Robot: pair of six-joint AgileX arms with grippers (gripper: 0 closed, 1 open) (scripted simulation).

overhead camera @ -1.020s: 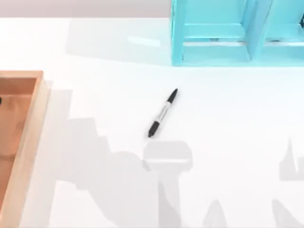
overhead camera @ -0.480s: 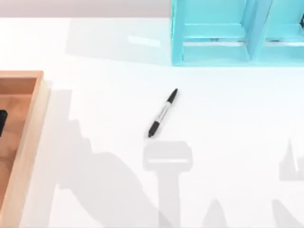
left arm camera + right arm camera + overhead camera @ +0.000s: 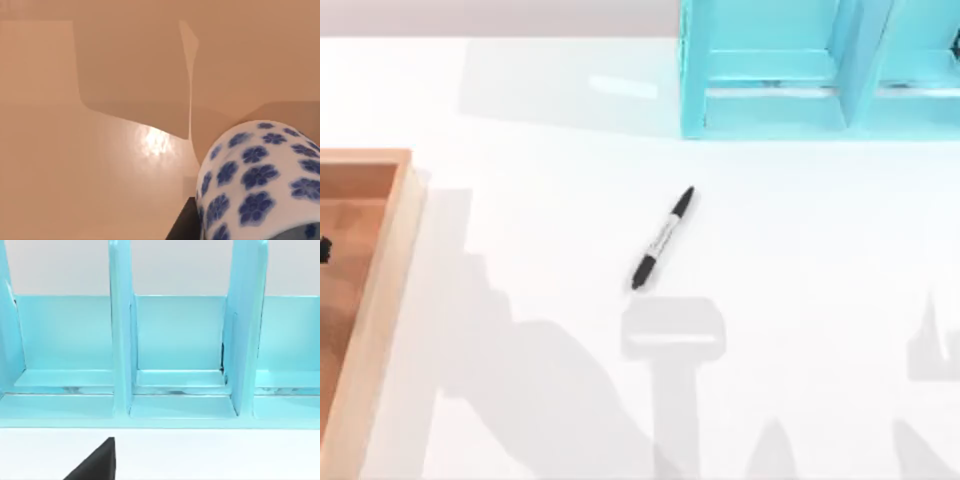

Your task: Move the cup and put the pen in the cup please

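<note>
The black pen (image 3: 662, 238), with a pale label band, lies slantwise on the white table near the middle of the top view. The white cup (image 3: 255, 180) with blue flowers sits very close in the left wrist view, over the wooden tray's floor (image 3: 100, 165). A dark part of my left gripper (image 3: 182, 225) sits right beside the cup. A small black piece of that gripper (image 3: 323, 250) shows at the top view's left edge, over the tray. A dark part of my right gripper (image 3: 97, 462) shows low in the right wrist view, facing the cyan shelf.
A large wooden tray (image 3: 390, 270) lies along the table's left side. A cyan shelf unit (image 3: 770, 110) with upright dividers (image 3: 122, 340) stands at the back right. White table surface surrounds the pen.
The black piece of my left gripper over the tray has shrunk toward the top view's left edge since half a second ago. The pen has not moved.
</note>
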